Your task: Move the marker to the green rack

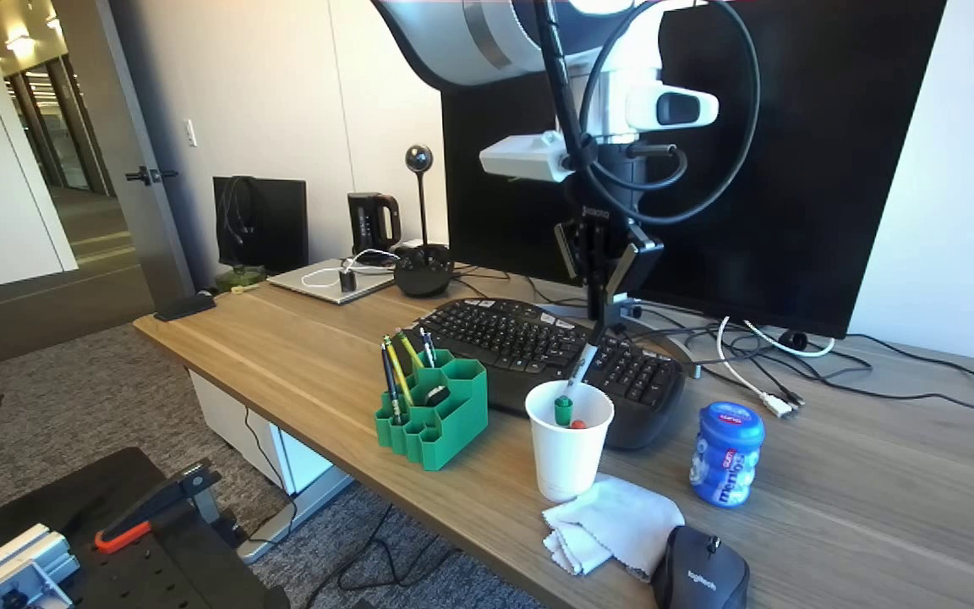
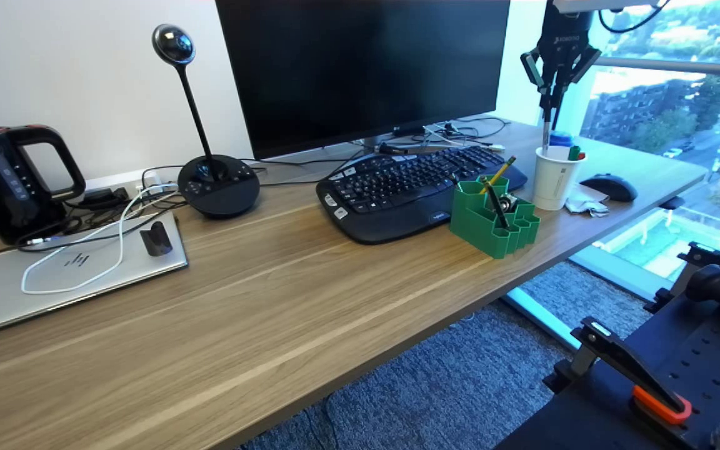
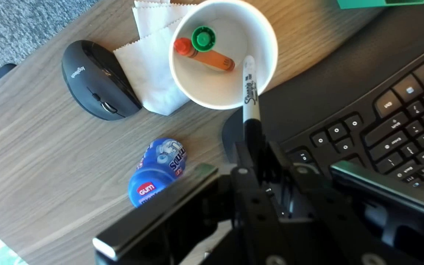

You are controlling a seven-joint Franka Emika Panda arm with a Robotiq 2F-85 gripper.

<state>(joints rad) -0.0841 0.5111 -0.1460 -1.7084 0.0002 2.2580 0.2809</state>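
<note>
Wrist view: marker (image 3: 251, 90) pinched!

I'm holding its black end in my tool (image 3: 256, 150), pale end down at the mouth of the white cup (image 1: 570, 461); and near that, the green rack (image 1: 463, 423) stands on the worktop (image 1: 876, 491).

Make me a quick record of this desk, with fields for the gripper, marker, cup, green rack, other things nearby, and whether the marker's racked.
Gripper: shut on the marker, at its black end
Marker: pale end down at the mouth of the white cup; whether below the rim, hard to tell
Cup: upright; holds a green-capped pen and orange stick
Green rack: beside the keyboard; holds pens and pencils
Nearby: gum jar, mouse, folded white cloth or paper
Racked: not yet
</note>
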